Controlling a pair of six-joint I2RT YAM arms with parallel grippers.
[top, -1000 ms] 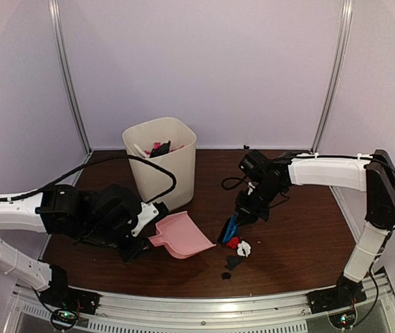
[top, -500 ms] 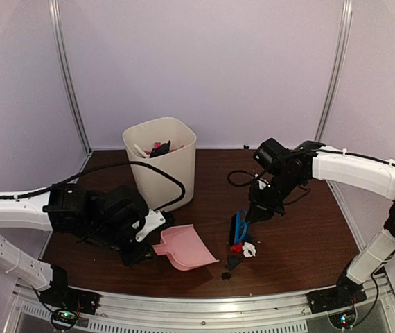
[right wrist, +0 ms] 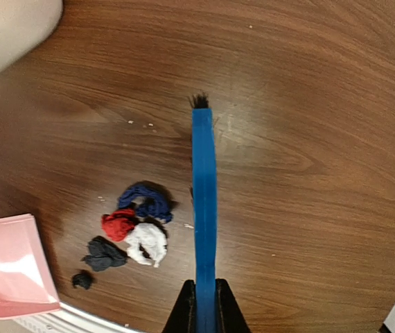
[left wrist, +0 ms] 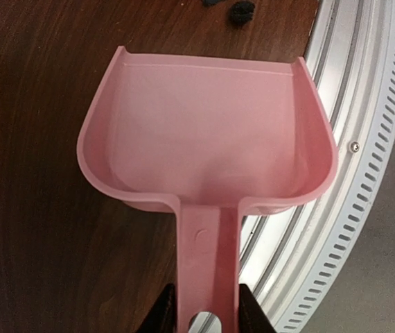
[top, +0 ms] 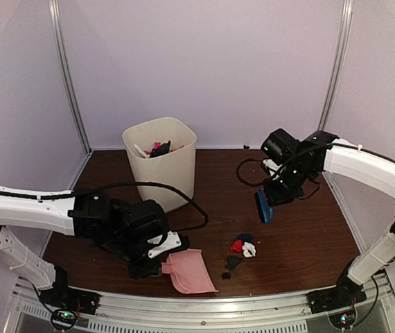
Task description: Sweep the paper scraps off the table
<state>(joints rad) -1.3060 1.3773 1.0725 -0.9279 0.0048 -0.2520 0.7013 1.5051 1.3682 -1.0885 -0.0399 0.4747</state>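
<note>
A small heap of paper scraps (top: 242,247) lies on the table (top: 301,236) near its front edge: dark blue (right wrist: 145,201), red (right wrist: 118,224), white (right wrist: 147,243) and black (right wrist: 104,253) wads. A tiny black one (top: 226,275) sits closer to the rail. My right gripper (right wrist: 203,305) is shut on the blue brush (right wrist: 203,208), held in the air right of the heap (top: 263,206). My left gripper (left wrist: 206,312) is shut on the handle of the pink dustpan (left wrist: 208,139). The pan (top: 189,272) sits left of the scraps, its mouth toward the black wads (left wrist: 241,10).
A cream waste bin (top: 159,163) with scraps inside stands at the back left. The silver front rail (top: 253,305) runs just under the dustpan's right side (left wrist: 364,139). Purple walls enclose the table on three sides.
My right arm lifted the brush off the heap and carried it up and to the right. My left arm slid the dustpan right and toward the front edge, turning it.
</note>
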